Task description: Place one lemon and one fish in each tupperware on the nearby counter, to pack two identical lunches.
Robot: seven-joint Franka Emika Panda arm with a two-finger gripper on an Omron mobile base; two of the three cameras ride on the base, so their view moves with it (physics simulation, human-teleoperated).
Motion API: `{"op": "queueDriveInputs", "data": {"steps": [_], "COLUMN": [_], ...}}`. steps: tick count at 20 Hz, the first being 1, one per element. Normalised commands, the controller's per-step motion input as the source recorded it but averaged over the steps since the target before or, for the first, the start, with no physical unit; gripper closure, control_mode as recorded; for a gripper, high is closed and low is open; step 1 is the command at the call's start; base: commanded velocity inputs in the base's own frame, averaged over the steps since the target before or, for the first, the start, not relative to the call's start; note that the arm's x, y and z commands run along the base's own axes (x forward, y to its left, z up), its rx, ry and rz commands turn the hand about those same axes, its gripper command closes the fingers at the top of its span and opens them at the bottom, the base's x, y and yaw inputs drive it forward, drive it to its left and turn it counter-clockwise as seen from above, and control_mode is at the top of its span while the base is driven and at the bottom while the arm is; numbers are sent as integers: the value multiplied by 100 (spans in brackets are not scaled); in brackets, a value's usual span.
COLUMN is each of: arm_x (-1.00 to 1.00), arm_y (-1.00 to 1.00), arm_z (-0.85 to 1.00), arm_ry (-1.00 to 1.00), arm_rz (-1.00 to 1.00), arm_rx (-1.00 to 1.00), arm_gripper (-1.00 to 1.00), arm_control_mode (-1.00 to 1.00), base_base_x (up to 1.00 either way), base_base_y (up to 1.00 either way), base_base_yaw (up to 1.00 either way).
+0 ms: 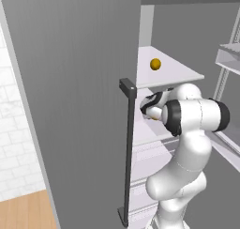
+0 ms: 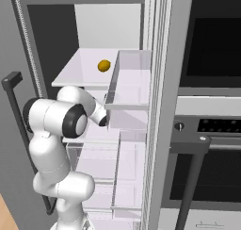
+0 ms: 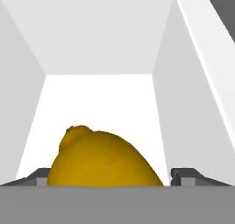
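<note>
A yellow lemon (image 3: 103,159) lies on a white fridge shelf (image 3: 96,99), right in front of the hand camera. My gripper (image 3: 110,175) is open, with one dark fingertip (image 3: 41,175) on each side of the lemon and very close to it. In the base views my hand (image 1: 149,107) reaches into the fridge under the upper shelf (image 1: 176,75), and the arm hides the fingers. A second lemon (image 1: 155,64) (image 2: 104,65) sits on that upper shelf. A corner of the light-brown wooden floor shows at the lower left. The fish and the tupperware are out of view.
The grey fridge door (image 1: 79,106) with its dark bar handle (image 1: 127,148) stands open on my left. Clear door bins (image 2: 129,83) hang close to the right of my wrist. A dark oven (image 2: 212,130) with a bar handle (image 2: 188,177) is further right.
</note>
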Motion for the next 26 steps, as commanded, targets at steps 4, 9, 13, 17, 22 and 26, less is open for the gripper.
{"op": "queueDriveInputs", "data": {"steps": [4,9,13,17,22,26], "arm_x": [0,-35,-99,-100,-98,-98], "arm_y": [19,13,0,3,13,6], "arm_z": [-21,-10,23,67,100,100], "arm_ry": [-2,-9,-15,-1,0,0], "arm_rz": [4,6,2,0,0,1], "arm_rx": [-4,-2,0,0,0,0], "arm_gripper": [100,100,100,100,100,100], "arm_control_mode": [-100,-100,-100,-100,-100,-100], "base_base_x": [0,0,0,0,0,0], "base_base_y": [0,0,0,0,0,0], "base_base_yaw": [0,0,0,0,0,0]}}
